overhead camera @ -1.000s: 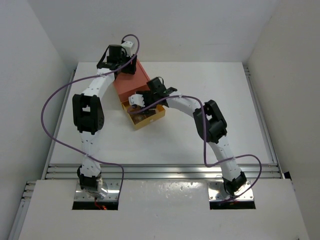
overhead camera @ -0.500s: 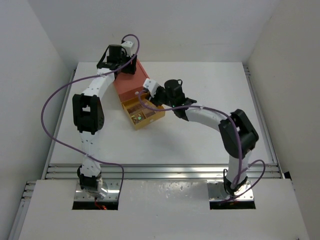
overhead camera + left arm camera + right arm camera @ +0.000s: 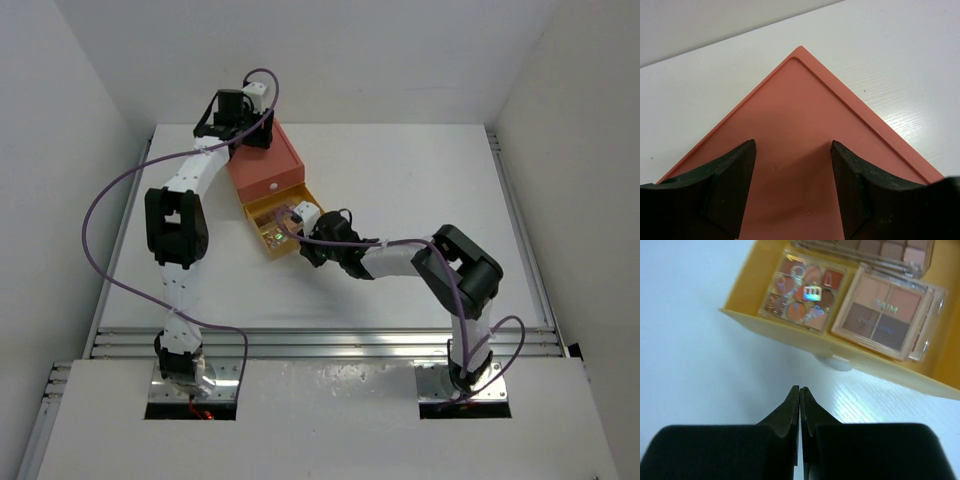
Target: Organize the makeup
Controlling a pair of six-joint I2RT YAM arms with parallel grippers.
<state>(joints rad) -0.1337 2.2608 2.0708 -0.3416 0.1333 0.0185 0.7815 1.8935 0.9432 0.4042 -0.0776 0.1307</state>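
Observation:
Three eyeshadow palettes lie in the open yellow drawer (image 3: 740, 315): a multicoloured one (image 3: 802, 290), a pinkish four-pan one (image 3: 885, 310) and a longer one (image 3: 875, 250) at the back. No brush is in view. My right gripper (image 3: 800, 390) is shut and empty, low over the table just in front of the drawer's white knob (image 3: 832, 361); from above, the right gripper (image 3: 303, 243) sits at the drawer's front edge (image 3: 300, 243). My left gripper (image 3: 792, 145) is open over the orange box top (image 3: 800, 125), at the box's back corner (image 3: 262, 140).
The orange drawer box (image 3: 270, 165) stands at the back left of the white table (image 3: 420, 180). A metal rail (image 3: 320, 345) runs along the near edge. White walls close in the left, back and right sides.
My right arm has swung from above the drawer down to its front, and its jaws have shut. The left arm and the box have not moved.

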